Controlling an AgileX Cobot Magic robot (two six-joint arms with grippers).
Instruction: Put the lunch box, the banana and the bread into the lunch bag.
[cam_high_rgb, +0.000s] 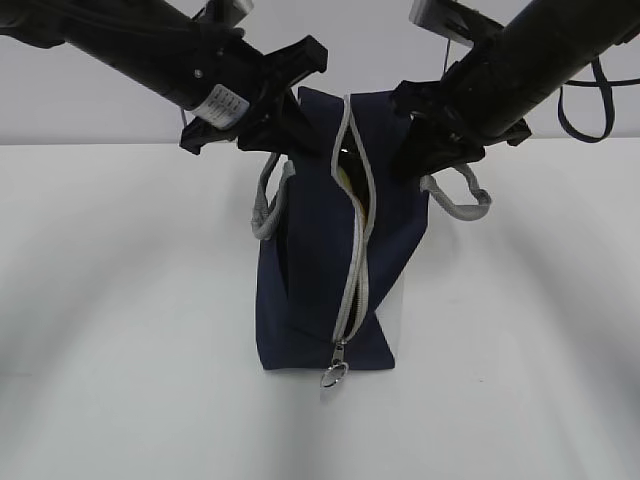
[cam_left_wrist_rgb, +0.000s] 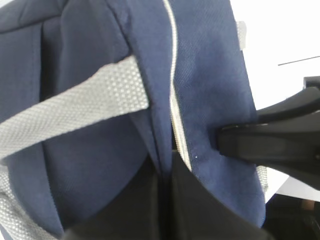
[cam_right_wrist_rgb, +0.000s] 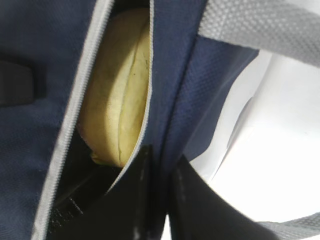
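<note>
The navy lunch bag (cam_high_rgb: 310, 290) stands on the white table with its grey zipper (cam_high_rgb: 353, 285) facing me, unzipped, the ring pull (cam_high_rgb: 335, 376) low at the front. The upper zipper gapes and the yellow banana (cam_right_wrist_rgb: 120, 100) shows inside; a pale sliver of it shows in the exterior view (cam_high_rgb: 349, 178). My left gripper (cam_high_rgb: 283, 125) is shut on the bag's fabric left of the zipper (cam_left_wrist_rgb: 164, 167). My right gripper (cam_high_rgb: 415, 140) is shut on the fabric edge right of the zipper (cam_right_wrist_rgb: 162, 167). The lunch box and the bread are hidden.
Grey webbing handles hang at the bag's left (cam_high_rgb: 266, 208) and right (cam_high_rgb: 462, 197). A dark strap loop (cam_high_rgb: 588, 112) dangles behind the right arm. White table (cam_high_rgb: 120, 330) lies around the bag.
</note>
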